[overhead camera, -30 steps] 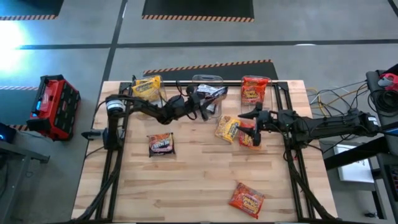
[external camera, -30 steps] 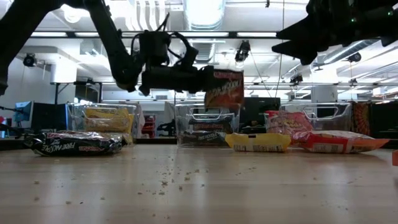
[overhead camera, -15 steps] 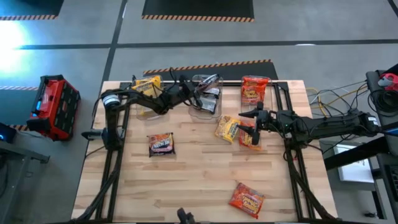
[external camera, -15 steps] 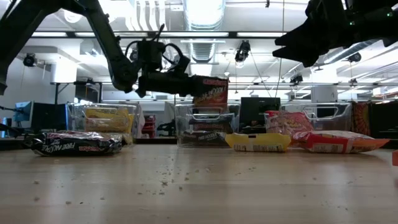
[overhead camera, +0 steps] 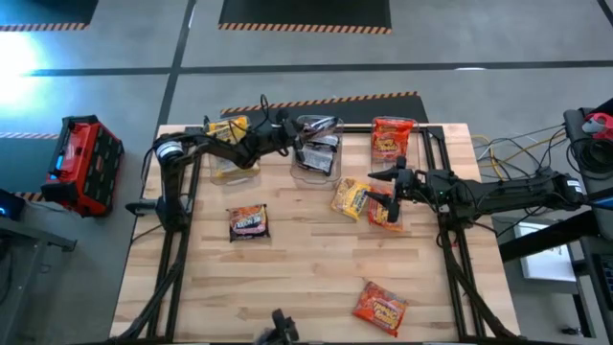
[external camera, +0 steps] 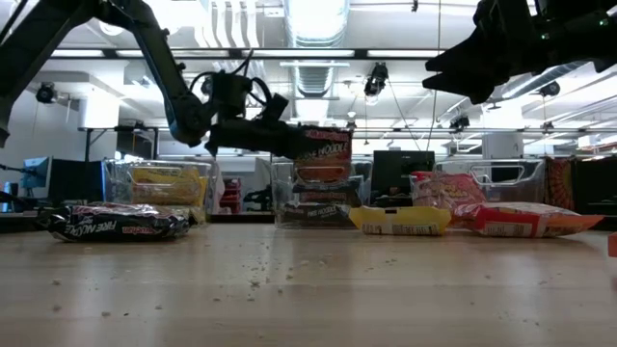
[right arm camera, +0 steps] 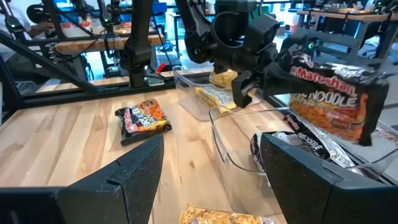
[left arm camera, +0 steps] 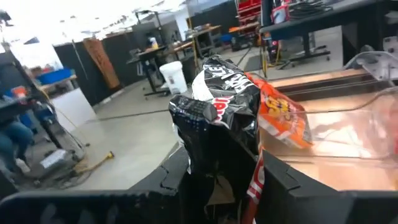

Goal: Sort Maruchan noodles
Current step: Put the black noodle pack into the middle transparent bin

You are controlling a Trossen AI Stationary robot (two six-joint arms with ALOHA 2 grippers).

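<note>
My left gripper (overhead camera: 297, 132) is shut on a dark Maruchan packet (external camera: 324, 154), which hangs above the middle clear bin (overhead camera: 330, 171). That bin holds two more dark packets (right arm camera: 303, 144). My right gripper (overhead camera: 376, 188) stands open in the air above a yellow packet (overhead camera: 349, 197) and a red packet (overhead camera: 385, 215), both flat on the table. A yellow packet (overhead camera: 226, 132) lies in the left bin and a red one (overhead camera: 391, 139) in the right bin. A dark packet (overhead camera: 249, 222) and a red packet (overhead camera: 380, 307) lie loose on the table. My left gripper pinches the dark packet by one side edge (right arm camera: 287, 70) between its two fingers (left arm camera: 180, 177). The fingers come level from the table's left side. The packet stands on edge beyond the fingertips, its label upright, lifted clear above the middle bin.
Three clear bins stand in a row along the table's far edge. Black frame rails (overhead camera: 450, 249) run down both sides of the wooden table. A red toolbox (overhead camera: 84, 163) sits on the floor at the left.
My left gripper has swung toward the table's far edge with the dark packet, rolling a little. The packet was already above the middle bin and stays lifted clear.
</note>
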